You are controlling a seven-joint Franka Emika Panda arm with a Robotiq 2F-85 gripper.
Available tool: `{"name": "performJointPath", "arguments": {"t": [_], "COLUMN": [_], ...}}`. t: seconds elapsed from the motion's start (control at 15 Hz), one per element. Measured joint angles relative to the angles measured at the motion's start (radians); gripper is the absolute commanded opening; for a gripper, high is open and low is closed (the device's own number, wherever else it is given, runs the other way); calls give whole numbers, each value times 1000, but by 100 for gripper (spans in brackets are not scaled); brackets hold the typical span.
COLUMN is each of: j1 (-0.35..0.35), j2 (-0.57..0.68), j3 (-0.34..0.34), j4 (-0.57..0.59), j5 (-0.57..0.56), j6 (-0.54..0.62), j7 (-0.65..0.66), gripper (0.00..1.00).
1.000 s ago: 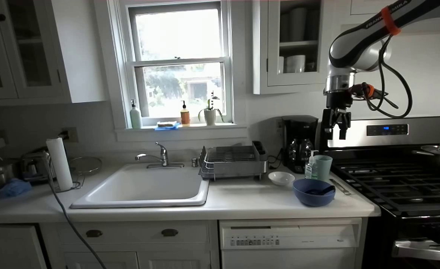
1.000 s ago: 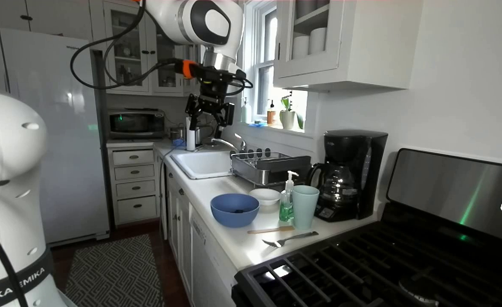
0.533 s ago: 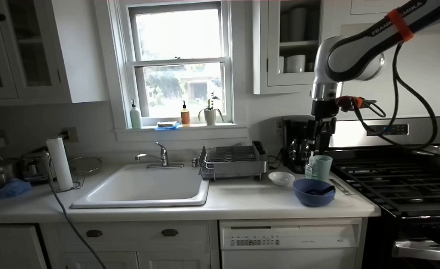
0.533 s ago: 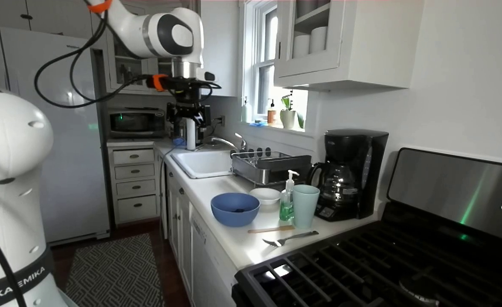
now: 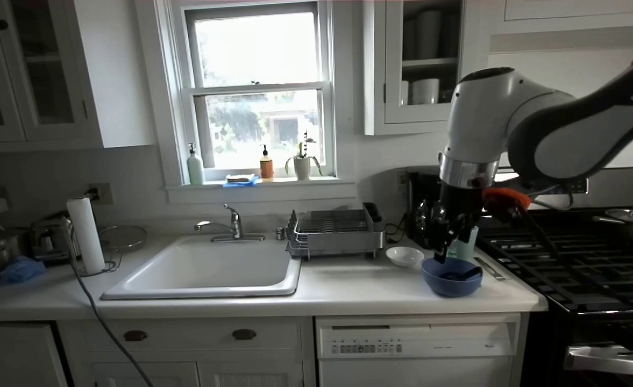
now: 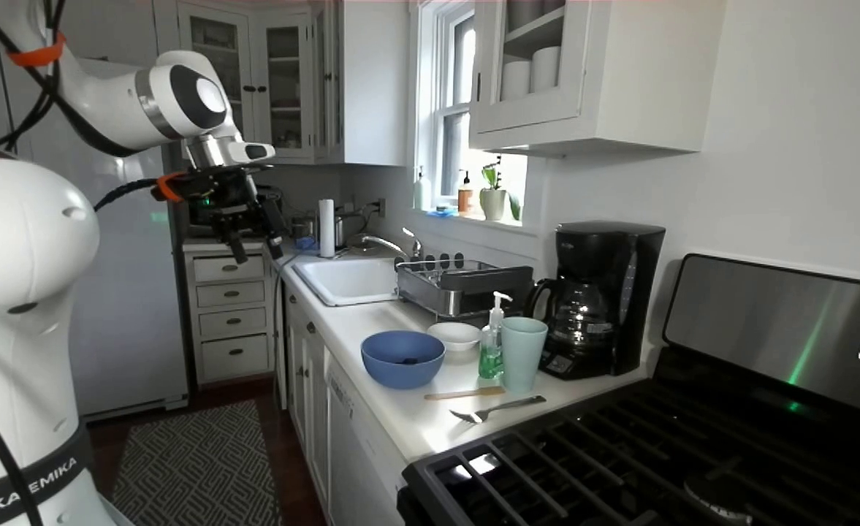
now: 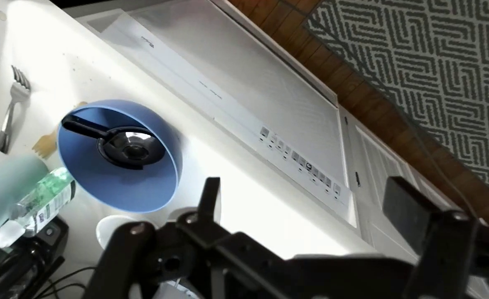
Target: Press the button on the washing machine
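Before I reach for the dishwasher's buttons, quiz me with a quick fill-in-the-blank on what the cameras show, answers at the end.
1. In the wrist view, the gripper is ____, not shut.
2. In an exterior view, the button row sits toward the ____ end of the dishwasher's control panel.
3. The black-handled utensil lies in the ____ bowl.
4. The liquid in the pump bottle by the cup is colored ____.

Missing words: open; left; blue; green.
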Motion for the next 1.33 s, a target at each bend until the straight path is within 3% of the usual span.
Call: {"name": "performJointPath", "arguments": {"t": [0.27,0.4,1.07,1.33], "j1": [-10,-10,-18,-19], "j2": [10,22,31,94], "j3": [164,203,204,232], "j4": [-48,-54,-49,-21], "j5": [-146,-174,-179,-185], "j6": [31,31,30,0], "j7": [269,332,339,413], "gripper": [100,100,100,100]}}
